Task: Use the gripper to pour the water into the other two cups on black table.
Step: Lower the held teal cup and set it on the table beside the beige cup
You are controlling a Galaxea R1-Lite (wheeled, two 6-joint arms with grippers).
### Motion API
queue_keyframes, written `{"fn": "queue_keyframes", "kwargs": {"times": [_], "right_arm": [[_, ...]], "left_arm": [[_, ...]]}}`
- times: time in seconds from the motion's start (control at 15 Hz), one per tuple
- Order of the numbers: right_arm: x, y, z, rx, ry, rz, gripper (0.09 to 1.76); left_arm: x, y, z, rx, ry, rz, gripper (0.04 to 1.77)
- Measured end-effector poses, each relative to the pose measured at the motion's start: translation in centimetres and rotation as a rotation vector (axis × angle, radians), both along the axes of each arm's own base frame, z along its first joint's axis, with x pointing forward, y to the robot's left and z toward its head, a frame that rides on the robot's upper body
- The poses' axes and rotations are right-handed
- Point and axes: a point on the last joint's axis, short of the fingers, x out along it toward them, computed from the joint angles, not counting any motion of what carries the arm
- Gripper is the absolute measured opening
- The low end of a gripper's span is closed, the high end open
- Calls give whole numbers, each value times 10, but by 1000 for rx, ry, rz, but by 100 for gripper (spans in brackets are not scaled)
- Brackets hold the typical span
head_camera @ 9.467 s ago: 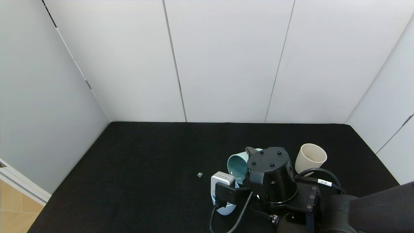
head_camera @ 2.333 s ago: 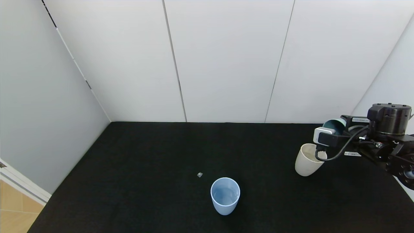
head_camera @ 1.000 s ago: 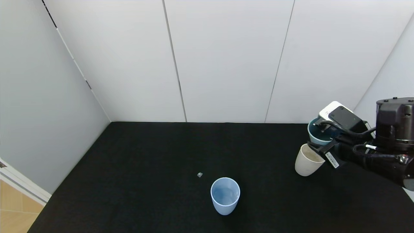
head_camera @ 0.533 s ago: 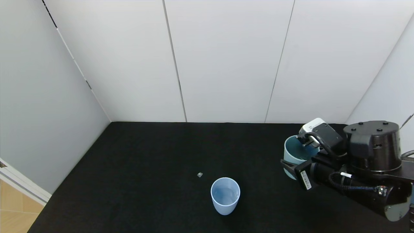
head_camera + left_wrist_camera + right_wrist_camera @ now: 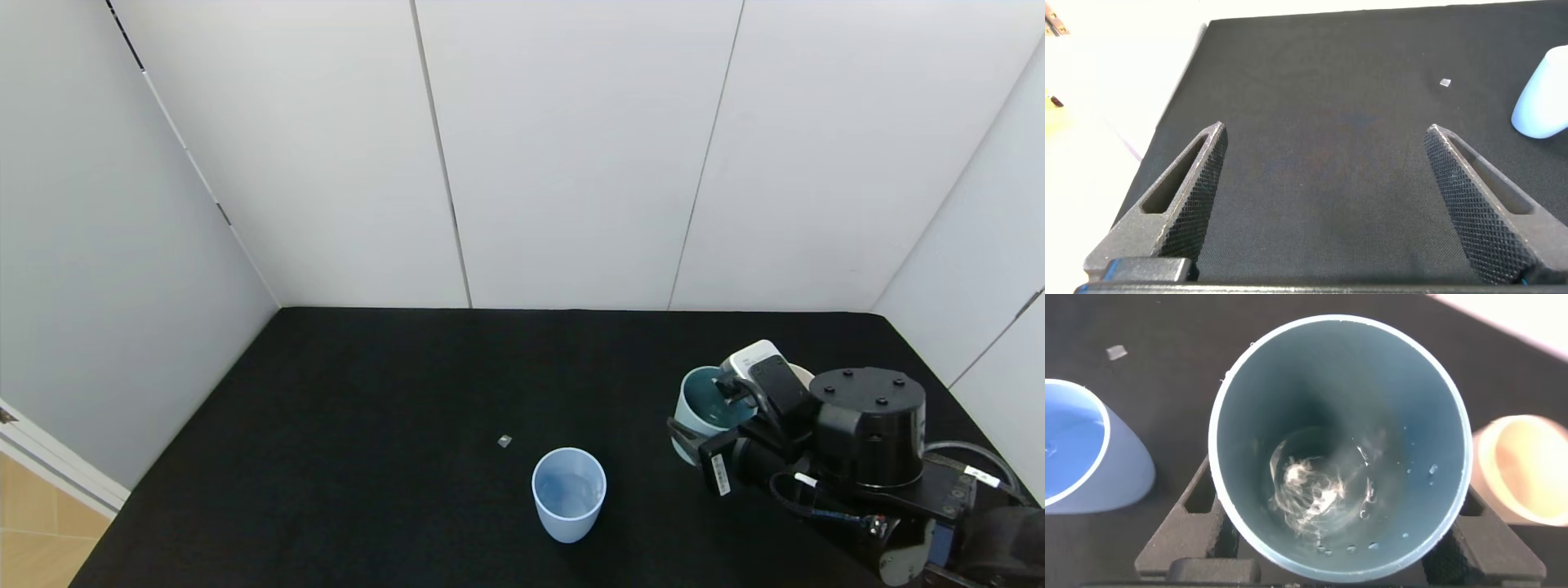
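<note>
My right gripper (image 5: 695, 426) is shut on the teal-green tumbler (image 5: 704, 406) and holds it upright, low over the black table (image 5: 367, 392). In the right wrist view the tumbler (image 5: 1413, 400) holds only a thin swirl of water (image 5: 1319, 486) and drops on its wall. The cream cup (image 5: 1527, 469) stands just behind it; in the head view it is almost hidden by the gripper. The pale blue cup (image 5: 569, 494) stands upright to the left, with a faint sheen of water (image 5: 566, 492) inside. My left gripper (image 5: 1324, 131) is open and empty above the table, out of the head view.
A small grey scrap (image 5: 504, 441) lies on the table just left of the blue cup. White panel walls (image 5: 571, 163) enclose the table at the back and both sides. The blue cup also shows in the left wrist view (image 5: 1545, 106).
My right gripper has carried the teal-green tumbler from its tilt over the cream cup to the left and down, turning it upright. The cream cup is now mostly hidden behind it.
</note>
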Motion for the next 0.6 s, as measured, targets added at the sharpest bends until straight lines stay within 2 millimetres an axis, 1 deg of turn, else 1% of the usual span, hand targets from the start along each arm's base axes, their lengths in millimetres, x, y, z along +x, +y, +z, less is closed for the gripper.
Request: {"fn": "queue_keyframes", "kwargs": {"times": [0.13, 0.27, 0.6], "right_arm": [[3, 1, -17, 17, 45, 7, 120], [5, 1, -28, 3, 78, 5, 120], [11, 1, -44, 18, 124, -15, 120]], "left_arm": [[0, 0, 0, 0, 0, 0, 172], [0, 0, 0, 0, 0, 0, 172], [0, 0, 0, 0, 0, 0, 172]]}}
